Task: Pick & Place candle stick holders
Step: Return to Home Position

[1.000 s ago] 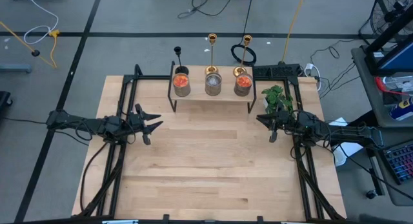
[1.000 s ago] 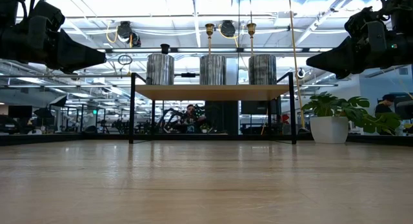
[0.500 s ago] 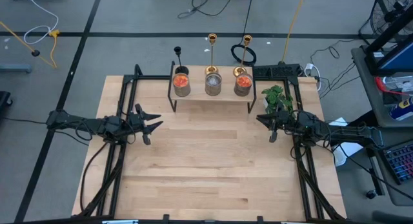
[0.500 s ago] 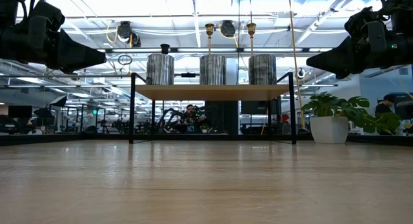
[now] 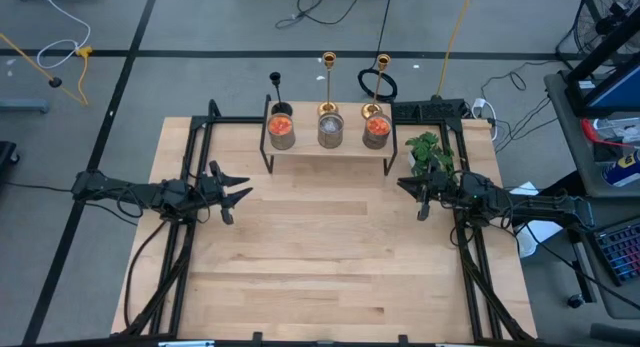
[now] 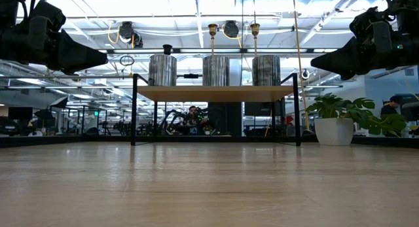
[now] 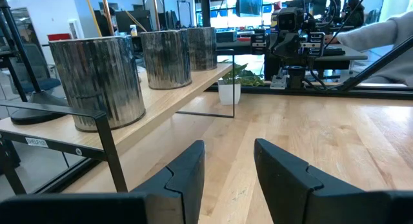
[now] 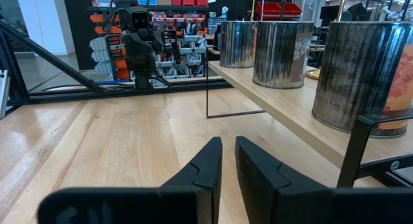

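Observation:
Three candle stick holders stand at the small wooden shelf (image 5: 325, 147) at the table's far middle: a short black one (image 5: 275, 82) and two tall gold ones (image 5: 328, 62) (image 5: 382, 62). In the low view their tops (image 6: 167, 49) (image 6: 213, 29) (image 6: 255, 29) rise above three metal cans (image 6: 216, 70), which hide their bases. My left gripper (image 5: 243, 194) (image 7: 229, 150) hovers open over the table's left side. My right gripper (image 5: 410, 192) (image 8: 228, 143) hovers over the right side with a narrow gap between its fingers. Both are empty and point toward each other.
A potted plant (image 5: 430, 152) (image 6: 337, 119) stands at the far right, beside the shelf and close to my right gripper. The shelf's black legs (image 6: 134, 116) stand on the table. The bare wooden tabletop (image 5: 320, 257) stretches between and in front of the arms.

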